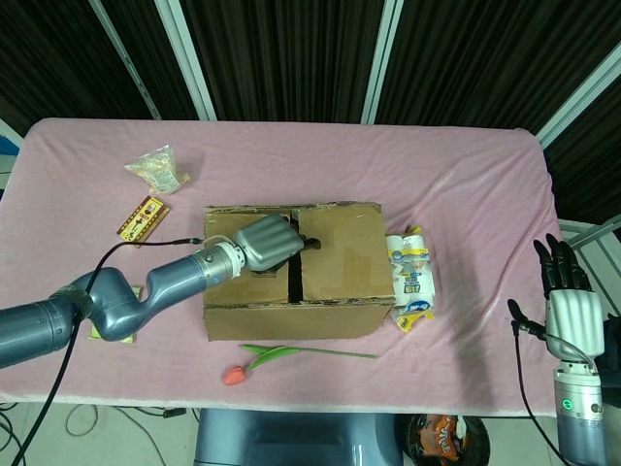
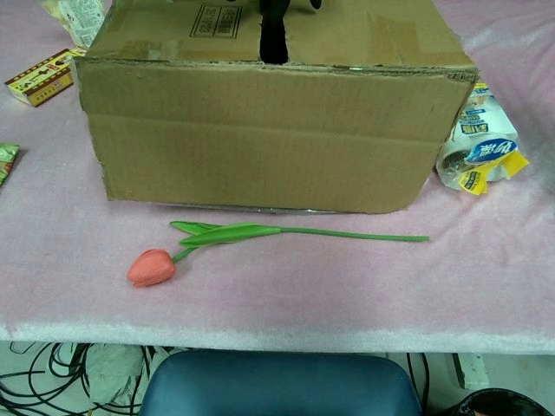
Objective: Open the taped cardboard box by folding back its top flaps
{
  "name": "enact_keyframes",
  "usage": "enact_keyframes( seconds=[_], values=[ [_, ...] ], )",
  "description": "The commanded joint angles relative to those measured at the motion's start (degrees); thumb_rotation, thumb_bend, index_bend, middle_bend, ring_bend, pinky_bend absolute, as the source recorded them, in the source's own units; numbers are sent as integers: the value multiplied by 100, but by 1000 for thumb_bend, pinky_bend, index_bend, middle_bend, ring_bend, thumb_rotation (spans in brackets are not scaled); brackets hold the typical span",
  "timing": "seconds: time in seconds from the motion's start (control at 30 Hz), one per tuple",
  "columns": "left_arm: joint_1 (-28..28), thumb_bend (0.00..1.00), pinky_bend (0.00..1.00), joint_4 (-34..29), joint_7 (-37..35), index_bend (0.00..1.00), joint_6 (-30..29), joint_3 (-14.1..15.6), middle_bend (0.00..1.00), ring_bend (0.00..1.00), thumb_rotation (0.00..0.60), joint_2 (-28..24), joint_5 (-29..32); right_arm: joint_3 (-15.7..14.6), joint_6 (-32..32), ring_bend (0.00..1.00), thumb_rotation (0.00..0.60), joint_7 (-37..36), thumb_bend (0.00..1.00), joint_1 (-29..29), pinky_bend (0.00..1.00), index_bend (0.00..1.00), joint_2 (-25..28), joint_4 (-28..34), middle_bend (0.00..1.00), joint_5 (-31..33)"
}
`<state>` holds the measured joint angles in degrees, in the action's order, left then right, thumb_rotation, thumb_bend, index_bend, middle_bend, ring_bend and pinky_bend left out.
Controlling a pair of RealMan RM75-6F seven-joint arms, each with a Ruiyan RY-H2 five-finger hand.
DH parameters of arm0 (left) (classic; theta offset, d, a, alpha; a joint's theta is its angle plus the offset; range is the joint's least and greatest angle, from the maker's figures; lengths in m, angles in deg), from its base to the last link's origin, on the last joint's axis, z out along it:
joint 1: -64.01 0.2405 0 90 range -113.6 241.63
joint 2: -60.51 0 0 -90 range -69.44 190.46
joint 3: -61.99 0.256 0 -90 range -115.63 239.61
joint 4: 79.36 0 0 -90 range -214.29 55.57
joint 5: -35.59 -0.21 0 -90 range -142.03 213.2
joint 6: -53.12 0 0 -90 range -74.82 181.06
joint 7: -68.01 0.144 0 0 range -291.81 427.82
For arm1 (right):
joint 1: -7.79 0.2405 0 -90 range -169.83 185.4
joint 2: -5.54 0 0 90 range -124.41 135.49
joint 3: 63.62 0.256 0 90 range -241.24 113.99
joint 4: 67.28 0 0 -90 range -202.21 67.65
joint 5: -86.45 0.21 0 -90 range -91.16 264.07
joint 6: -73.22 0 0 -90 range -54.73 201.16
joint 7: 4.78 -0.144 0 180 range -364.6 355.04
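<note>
Pink cloth covers the desk (image 1: 466, 184), backed by dark curtains. At its middle sits the cardboard box (image 1: 291, 277), its 2 top flaps lying flat with a dark slit between them. Left robot hand (image 1: 270, 243) rests on top of the box, dark fingers curled down at the slit; whether they grip a flap I cannot tell. Right robot hand (image 1: 568, 296) stands upright off the desk's right edge, fingers straight, holding nothing. A red tulip (image 2: 217, 247) lies before the box, and a plastic-wrapped roll (image 1: 409, 277) beside its right wall.
</note>
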<state>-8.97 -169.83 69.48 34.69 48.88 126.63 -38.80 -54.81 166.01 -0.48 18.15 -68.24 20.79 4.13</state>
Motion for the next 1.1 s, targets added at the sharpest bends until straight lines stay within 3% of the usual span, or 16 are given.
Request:
enact_keyframes(
  seconds=[0.03,0.23,0.57,1.1],
  values=[
    [-71,891,320,65,55,159,-37,50,337,287,600,117,83,13,-12,0,600,-18,288,-13,226,0,-2,12,0,-3],
    [-239,895,321,94,169,160,29,169,340,287,600,173,260,50,-42,0,600,-38,289,-36,226,0,1,16,0,-21],
    [-492,1000,331,184,312,171,108,317,371,301,600,144,468,83,-92,0,600,-42,289,-65,226,0,-18,13,0,-51],
    [-645,1000,323,138,621,180,-14,564,377,301,600,158,-200,142,-144,0,600,-130,289,-98,226,0,-22,34,0,-78]
  ],
)
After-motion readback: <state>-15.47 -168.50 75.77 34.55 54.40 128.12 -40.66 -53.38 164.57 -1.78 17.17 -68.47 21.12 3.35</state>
